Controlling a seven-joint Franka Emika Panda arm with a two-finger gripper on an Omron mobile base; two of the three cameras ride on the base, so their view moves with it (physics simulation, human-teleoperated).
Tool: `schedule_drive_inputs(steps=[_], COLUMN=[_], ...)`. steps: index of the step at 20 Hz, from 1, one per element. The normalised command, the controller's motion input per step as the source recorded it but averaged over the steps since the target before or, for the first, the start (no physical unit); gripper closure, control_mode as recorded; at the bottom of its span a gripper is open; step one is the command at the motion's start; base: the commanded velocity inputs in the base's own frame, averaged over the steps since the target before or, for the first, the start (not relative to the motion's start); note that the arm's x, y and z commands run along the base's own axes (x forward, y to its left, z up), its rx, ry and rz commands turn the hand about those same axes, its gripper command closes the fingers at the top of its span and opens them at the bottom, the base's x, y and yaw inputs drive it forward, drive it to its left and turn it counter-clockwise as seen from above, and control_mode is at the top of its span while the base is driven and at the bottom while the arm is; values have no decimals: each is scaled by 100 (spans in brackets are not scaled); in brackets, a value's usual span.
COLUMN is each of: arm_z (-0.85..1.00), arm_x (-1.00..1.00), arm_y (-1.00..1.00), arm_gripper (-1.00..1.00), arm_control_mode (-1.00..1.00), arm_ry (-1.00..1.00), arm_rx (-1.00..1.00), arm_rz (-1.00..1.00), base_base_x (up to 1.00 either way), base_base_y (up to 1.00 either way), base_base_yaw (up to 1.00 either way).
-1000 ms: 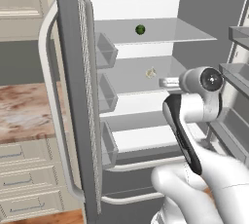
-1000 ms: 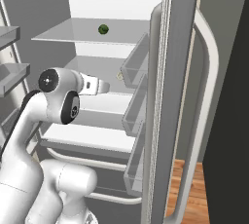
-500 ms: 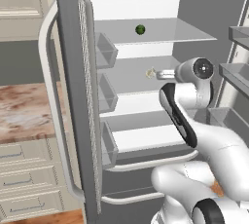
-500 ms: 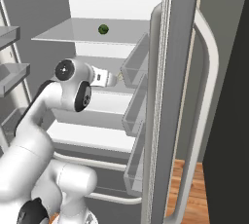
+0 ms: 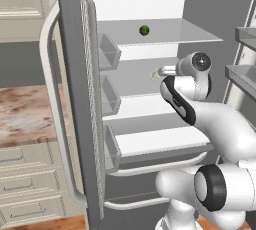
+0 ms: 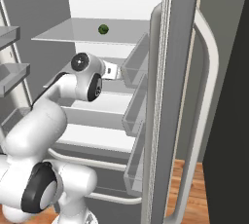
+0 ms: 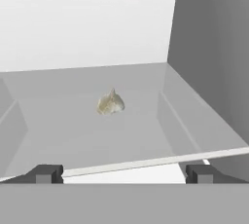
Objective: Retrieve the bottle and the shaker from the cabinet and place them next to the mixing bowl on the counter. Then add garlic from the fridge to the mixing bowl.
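Jaws nearer; garlic (image 7: 110,103) ahead, apart.

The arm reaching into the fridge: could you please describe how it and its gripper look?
The arm is glossy white with rounded links, black joint bands and a round dark cap at the wrist. The gripper ends in two small dark grey, blocky fingertips.

pale garlic (image 7: 111,103) bulb, mid fridge shelf (image 7: 73,135), upright

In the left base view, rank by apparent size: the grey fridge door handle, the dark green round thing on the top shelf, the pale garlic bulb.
1. Grey fridge door handle, by far.
2. Dark green round thing.
3. Pale garlic bulb, nearly alike; partly hidden by the arm, so unsure.
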Motion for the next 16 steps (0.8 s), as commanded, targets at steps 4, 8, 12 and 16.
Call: schedule_drive_inputs(steps=[4, 8, 12, 16], arm_z=[-10, -6, -12, -16], arm_x=[35, 37, 33, 33], arm_y=[0, 0, 0, 0], arm_gripper=[-100, -100, -100, -100], arm_control_mode=[-100, -100, -100, -100], arm_ry=[2, 2, 2, 2], arm_rx=[0, 0, 0, 0], arm_rz=[0, 0, 0, 0], base_base_x=[0, 0, 0, 0], base_base_y=[0, 0, 0, 0], base_base_yaw=[0, 0, 0, 0])
